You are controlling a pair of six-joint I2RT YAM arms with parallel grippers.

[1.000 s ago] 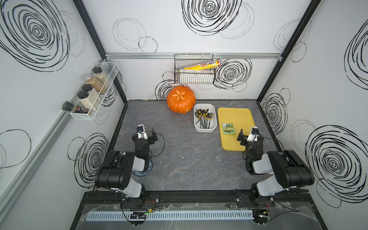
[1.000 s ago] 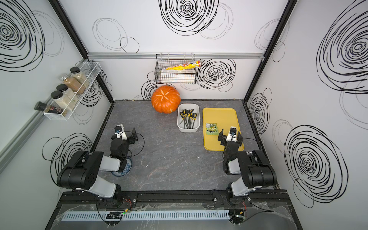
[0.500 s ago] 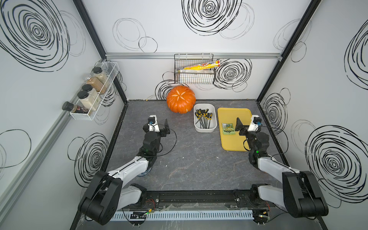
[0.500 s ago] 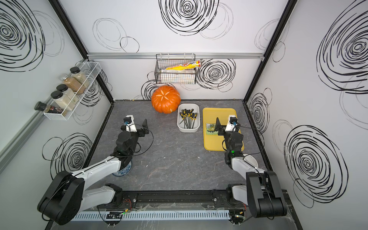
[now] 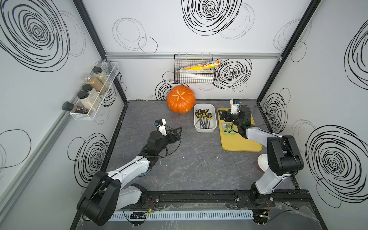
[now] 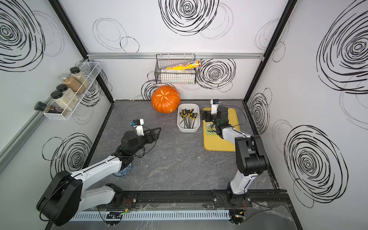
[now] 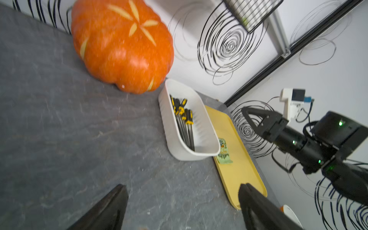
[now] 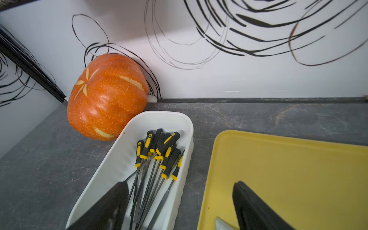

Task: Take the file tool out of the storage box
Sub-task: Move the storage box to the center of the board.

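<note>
The dark grey stone-look tabletop fills the floor of the cell. On its right side lies a flat yellow plastic tray. At the far wall sits a round orange pumpkin. Between them, just right of the pumpkin and just left of the tray, stands the white rectangular plastic storage box. The right gripper hangs over the tray's far left corner, beside the box, its jaws wide apart and empty. The left gripper hovers over bare table, well left of the box, also spread wide and holding nothing. A bundle of slim metal files with black-and-yellow handles lies inside the box.
</note>
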